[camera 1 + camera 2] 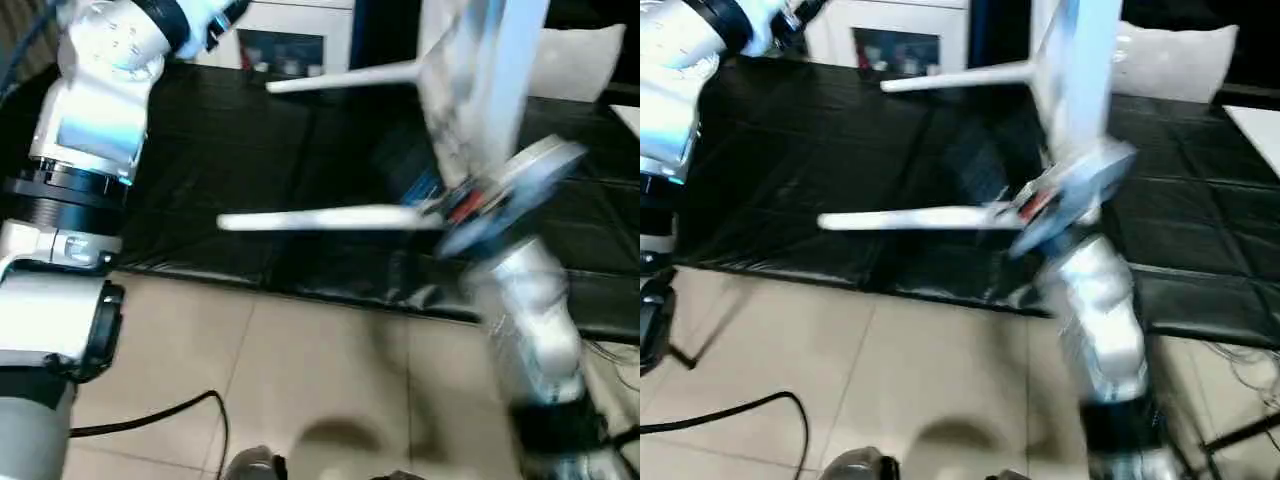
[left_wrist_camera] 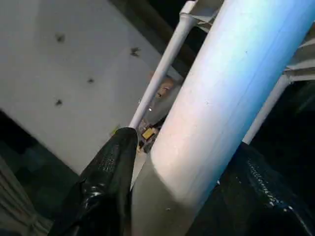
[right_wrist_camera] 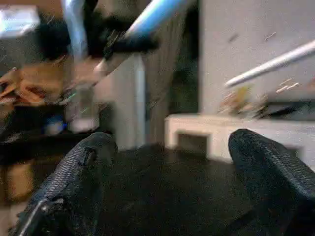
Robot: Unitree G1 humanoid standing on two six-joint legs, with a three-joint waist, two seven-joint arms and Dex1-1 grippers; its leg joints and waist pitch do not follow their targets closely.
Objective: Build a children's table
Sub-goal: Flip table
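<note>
A: Silver forearms fill the foreground, and past them lies the black desk (image 1: 250, 150) with the children's table (image 1: 1070, 90) tipped on edge above it, its top standing almost upright.

B: Where are the legs?

A: Two screwed-in legs (image 1: 330, 218) stick out sideways from the top. The left wrist view adds another leg (image 2: 216, 108) clamped between the left gripper (image 2: 182, 196) fingers, so that gripper is gripping it and carrying the table.

B: And the right one?

A: Right gripper (image 3: 172, 182) has its jaws spread wide with nothing between them; the table's legs are well ahead of it, up and away. The head views blur that arm too much to tell this.

B: Which step, then?

A: I judge it's turning the assembled table over onto its legs. Next, the free gripper likely needs a hold on a leg or the top's edge to steady the swing.
</note>
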